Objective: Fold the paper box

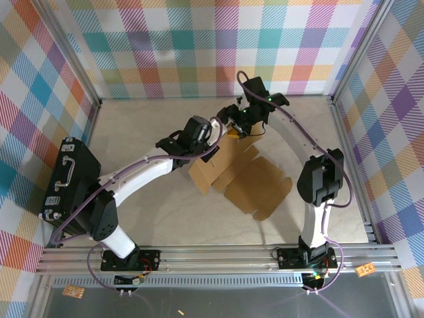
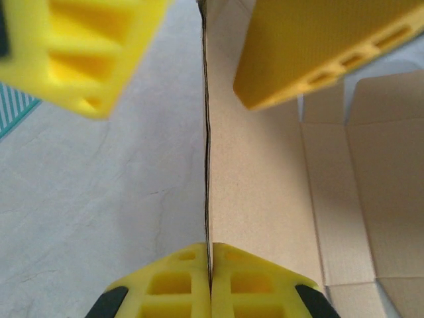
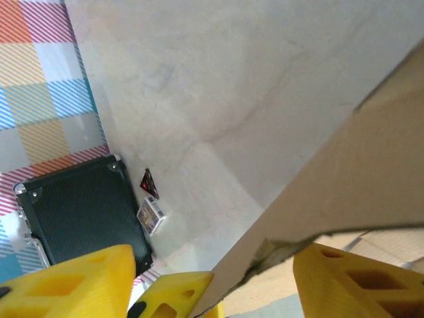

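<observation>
The paper box (image 1: 242, 175) is a brown cardboard sheet lying partly flat mid-table, with its far-left flap raised on edge. My left gripper (image 1: 215, 147) is shut on that flap. In the left wrist view the yellow fingertips (image 2: 189, 275) of the left gripper (image 2: 210, 258) pinch the thin cardboard edge, and the box's panels (image 2: 278, 192) spread to the right. My right gripper (image 1: 234, 130) is at the flap's far end, open. Its yellow fingers (image 2: 311, 46) stand wide apart on either side of the edge. From the right wrist, the flap (image 3: 371, 165) passes between the spread fingers of the right gripper (image 3: 215, 262).
A black hard case (image 1: 69, 179) leans at the left wall, also visible in the right wrist view (image 3: 76, 215) with two small cards (image 3: 151, 213) beside it. Checked walls and aluminium rails (image 1: 218, 255) enclose the pale table (image 1: 146, 126).
</observation>
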